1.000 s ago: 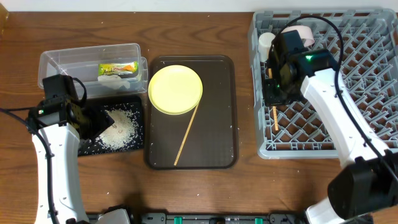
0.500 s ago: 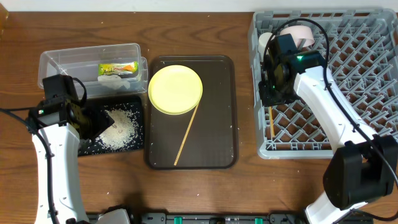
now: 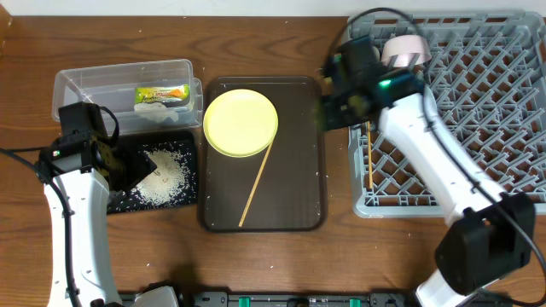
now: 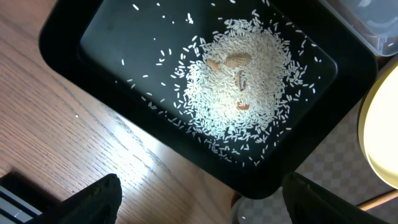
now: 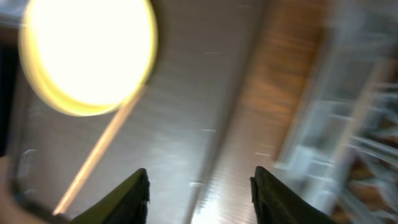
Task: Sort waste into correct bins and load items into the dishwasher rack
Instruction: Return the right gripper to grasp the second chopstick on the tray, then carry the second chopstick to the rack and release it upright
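Wide apart and empty, the jaws of my right gripper (image 3: pixel 331 112) (image 5: pixel 199 193) are open above the right edge of the brown serving tray (image 3: pixel 299 170), just left of the grey dishwasher rack (image 3: pixel 478 111). One wooden chopstick (image 3: pixel 368 158) lies in the rack's left column. A second chopstick (image 3: pixel 256 186) (image 5: pixel 99 155) lies on the serving tray below the yellow plate (image 3: pixel 241 123) (image 5: pixel 87 56). My left gripper (image 3: pixel 128 166) (image 4: pixel 199 202) hangs open over the near corner of the black tray (image 4: pixel 112 37), which holds white rice (image 4: pixel 239 87). The snack wrapper (image 3: pixel 162 94) lies in the clear tub (image 3: pixel 119 85).
A pinkish bowl (image 3: pixel 405 49) stands in the rack's far left corner, behind my right arm. The clear tub sits behind the black tray at the table's left. The right wrist view is blurred by motion.
My right gripper has opened and left a chopstick lying in the rack. It has swung left out of the rack to the serving tray's edge. The left arm has not moved.
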